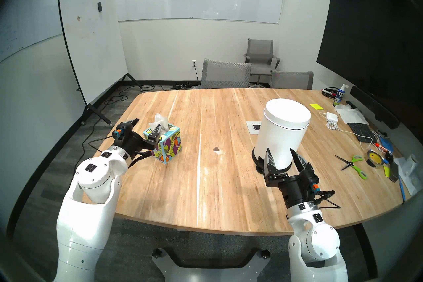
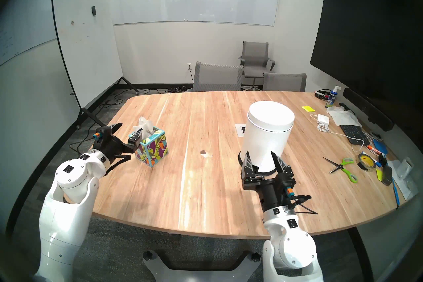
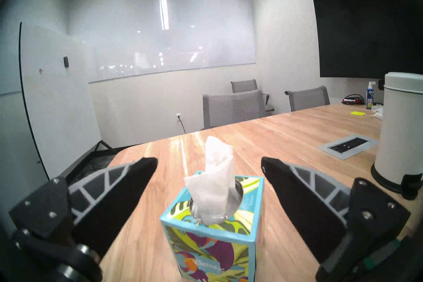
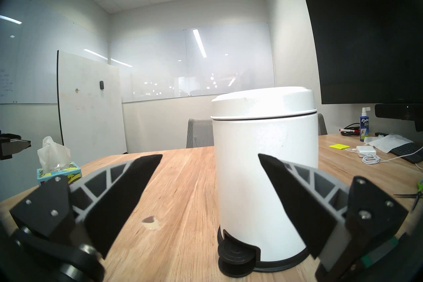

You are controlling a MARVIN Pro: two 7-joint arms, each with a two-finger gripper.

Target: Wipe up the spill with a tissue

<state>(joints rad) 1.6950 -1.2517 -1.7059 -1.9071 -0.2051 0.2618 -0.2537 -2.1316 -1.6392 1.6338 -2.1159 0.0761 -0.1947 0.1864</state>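
The wooden table (image 1: 229, 194) carried a white pedal bin (image 1: 281, 132) before the right gripper (image 1: 282, 158), whose jaws stood wide and empty. The left gripper (image 3: 209, 163), jaws equally wide and holding nothing, faced the leaf-print tissue box (image 3: 212, 235), from whose top the tissue (image 3: 217, 174) stood untaken. The spill (image 1: 216, 149) lay unwiped mid-table between box and bin, so the work looked barely begun.

Open right pincer (image 4: 209, 155) faces white pedal bin (image 4: 265, 160); spill (image 4: 150, 221) lies left of it
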